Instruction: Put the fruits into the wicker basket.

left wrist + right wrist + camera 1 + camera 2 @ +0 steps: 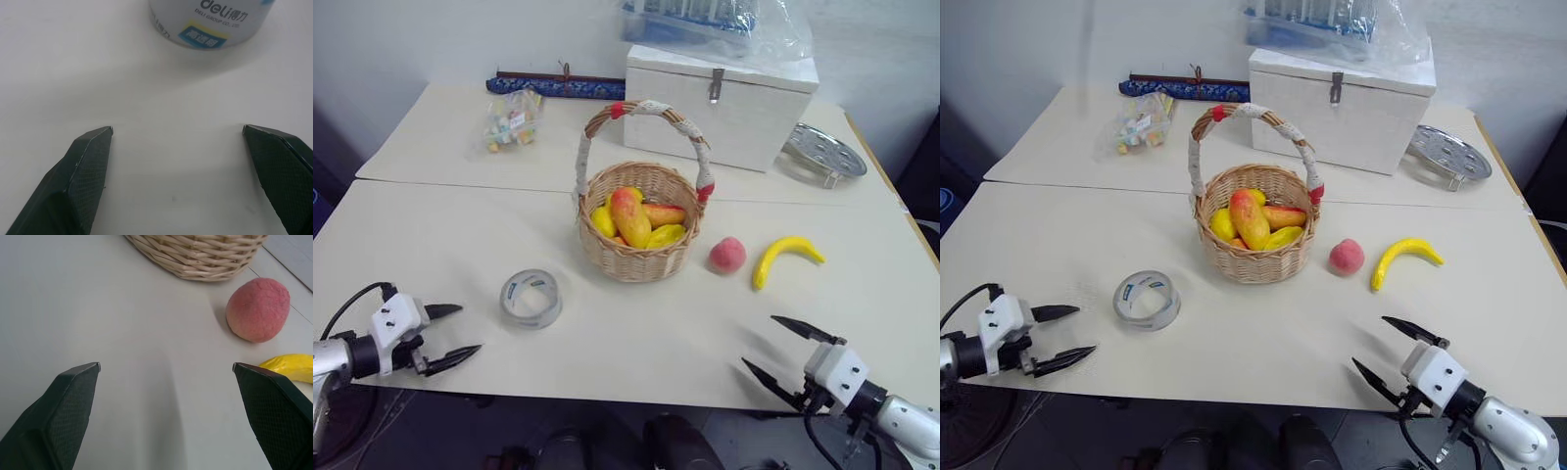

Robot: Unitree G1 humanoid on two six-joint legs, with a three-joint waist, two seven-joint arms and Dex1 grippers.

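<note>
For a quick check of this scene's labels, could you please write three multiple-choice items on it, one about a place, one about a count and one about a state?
1. Where does the peach lie?
A. between the wicker basket and the banana
B. inside the basket
C. on the white wooden box

2. How many fruits lie on the table outside the basket?
A. one
B. two
C. four

3. How is the right gripper?
A. shut on the peach
B. shut, empty
C. open, empty

Key: 1 A, it sits on the tabletop between them; 2 B, peach and banana; 3 C, its fingers stand apart over bare table.
</note>
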